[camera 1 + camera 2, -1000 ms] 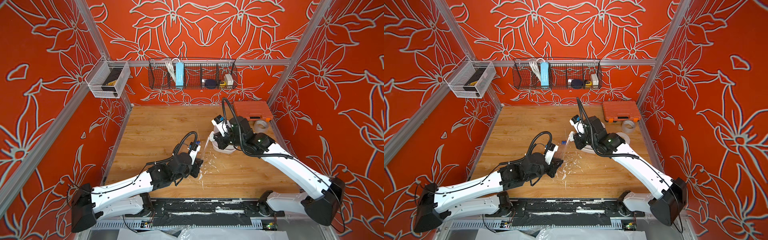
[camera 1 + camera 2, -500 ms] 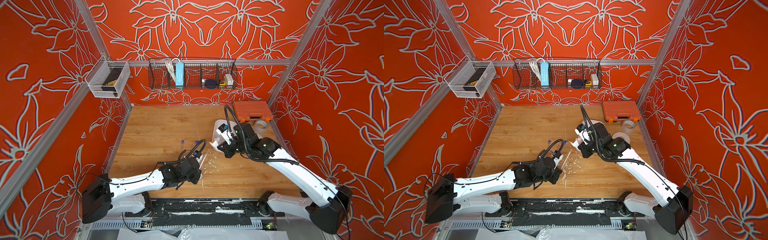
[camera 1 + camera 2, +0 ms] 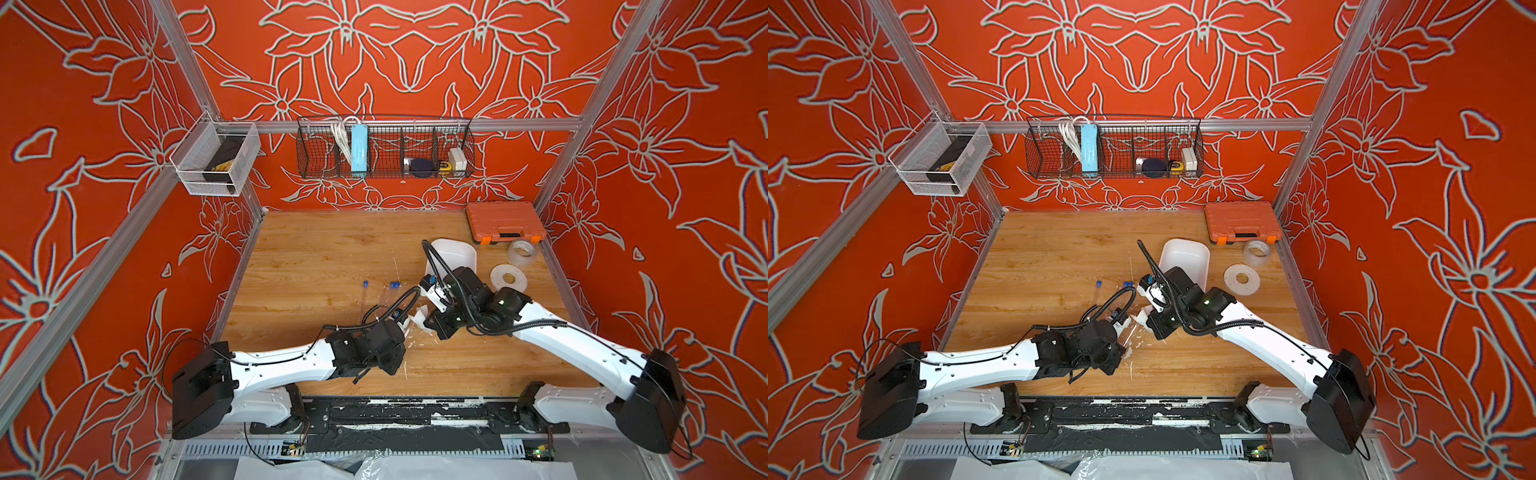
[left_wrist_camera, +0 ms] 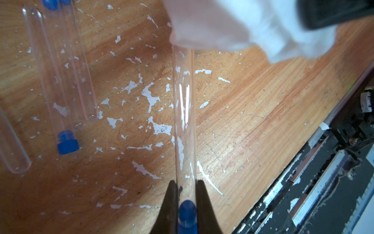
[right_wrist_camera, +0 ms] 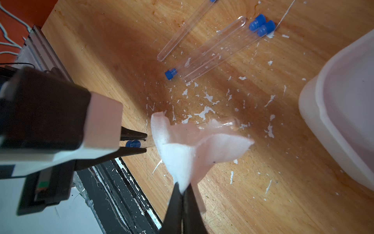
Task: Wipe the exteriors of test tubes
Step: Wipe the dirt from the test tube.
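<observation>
You have one clear, blue-capped test tube (image 4: 185, 121) pinched at its capped end in the left hand (image 4: 186, 183), its far part under tissue (image 4: 232, 24), while four more tubes (image 5: 218, 48) lie flat on the desk (image 4: 253, 121), three bunched together.

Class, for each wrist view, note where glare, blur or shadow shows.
Left wrist view: glare streaks run along the held test tube, and the tissue over its far end is blurred. Right wrist view: the white tub is soft; shadow darkens the table.
</observation>
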`<state>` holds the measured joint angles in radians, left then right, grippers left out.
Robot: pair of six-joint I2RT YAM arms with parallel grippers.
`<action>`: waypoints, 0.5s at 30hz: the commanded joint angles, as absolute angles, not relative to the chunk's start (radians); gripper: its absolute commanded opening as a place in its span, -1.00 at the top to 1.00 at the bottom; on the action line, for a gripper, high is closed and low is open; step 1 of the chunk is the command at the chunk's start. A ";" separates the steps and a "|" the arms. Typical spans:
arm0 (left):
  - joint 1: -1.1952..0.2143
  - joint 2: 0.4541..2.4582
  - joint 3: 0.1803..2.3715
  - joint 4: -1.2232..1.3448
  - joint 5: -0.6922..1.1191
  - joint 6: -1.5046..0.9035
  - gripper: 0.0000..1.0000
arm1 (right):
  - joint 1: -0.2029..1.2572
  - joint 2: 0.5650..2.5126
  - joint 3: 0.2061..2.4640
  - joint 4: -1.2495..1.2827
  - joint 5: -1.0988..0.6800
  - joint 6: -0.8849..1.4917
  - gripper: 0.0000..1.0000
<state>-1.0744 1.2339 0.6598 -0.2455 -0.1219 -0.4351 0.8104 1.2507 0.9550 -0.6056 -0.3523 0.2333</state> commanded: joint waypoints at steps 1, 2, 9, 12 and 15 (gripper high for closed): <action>-1.081 1.222 0.684 -0.238 -0.127 -0.445 0.85 | 0.835 1.276 0.959 -0.573 -0.352 0.266 1.00; -1.081 1.218 0.685 -0.234 -0.129 -0.446 0.85 | 0.844 1.281 0.957 -0.564 -0.354 0.272 1.00; -1.081 1.220 0.684 -0.204 -0.144 -0.460 0.85 | 0.922 1.301 0.947 -0.507 -0.344 0.335 1.00; -1.081 1.213 0.684 -0.196 -0.161 -0.471 0.86 | 0.948 1.313 0.930 -0.472 -0.349 0.367 1.00; -1.081 1.203 0.685 -0.193 -0.168 -0.473 0.86 | 0.957 1.328 0.915 -0.459 -0.346 0.379 1.00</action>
